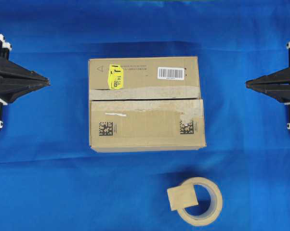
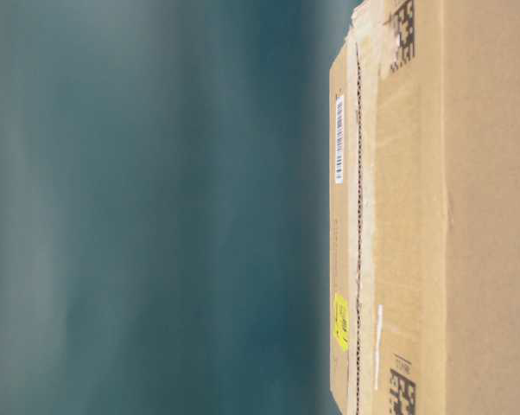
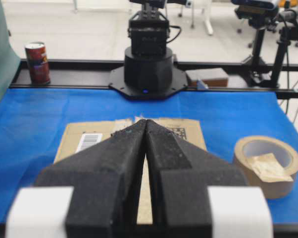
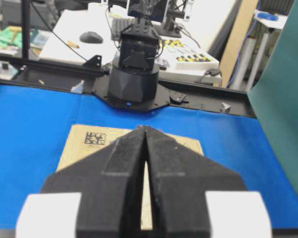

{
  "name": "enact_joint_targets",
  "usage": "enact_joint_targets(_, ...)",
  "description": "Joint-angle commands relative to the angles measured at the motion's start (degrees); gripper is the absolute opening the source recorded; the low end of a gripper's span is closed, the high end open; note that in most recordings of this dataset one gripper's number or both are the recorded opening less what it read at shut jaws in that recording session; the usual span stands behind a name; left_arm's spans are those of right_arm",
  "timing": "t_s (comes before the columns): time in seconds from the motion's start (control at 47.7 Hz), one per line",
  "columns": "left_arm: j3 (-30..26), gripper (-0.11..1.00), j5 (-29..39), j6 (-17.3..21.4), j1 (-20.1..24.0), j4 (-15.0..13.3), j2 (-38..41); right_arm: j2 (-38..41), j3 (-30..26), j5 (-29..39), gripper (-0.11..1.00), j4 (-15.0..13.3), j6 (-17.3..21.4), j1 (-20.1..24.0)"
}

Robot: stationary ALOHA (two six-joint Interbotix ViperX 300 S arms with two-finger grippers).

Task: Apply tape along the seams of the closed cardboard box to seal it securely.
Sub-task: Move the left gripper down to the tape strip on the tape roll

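Left gripper held left of the cardboard box, jaws pressed together, nothing gripped, right gripper held right of it, likewise closed and empty-handed.

The cardboard box sits on the counter between the left gripper and the right gripper, well apart from both. Its seams run from one gripper toward the other. The tape lies on a roll, nearer the right gripper, off to the box's near side.
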Motion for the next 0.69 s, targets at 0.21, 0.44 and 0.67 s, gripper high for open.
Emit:
enact_joint_targets(0.21, -1.05, 0.00, -2.37, 6.15, -5.01, -0.97, 3.43, 0.26, -2.11, 1.32, 0.00, 0.00, -0.26, -0.53)
enact_joint_targets(0.44, -3.16, 0.00, -7.12, 16.70, -12.04, -0.53, 10.90, 0.88, -1.93, 1.49, 0.00, 0.00, -0.35, -1.67)
enact_joint_targets(0.67, -8.35, 0.00, -7.91, 38.50, -18.81, -0.62, 23.20, 0.97, -2.55, 1.41, 0.00, -0.18, -0.79, -1.85)
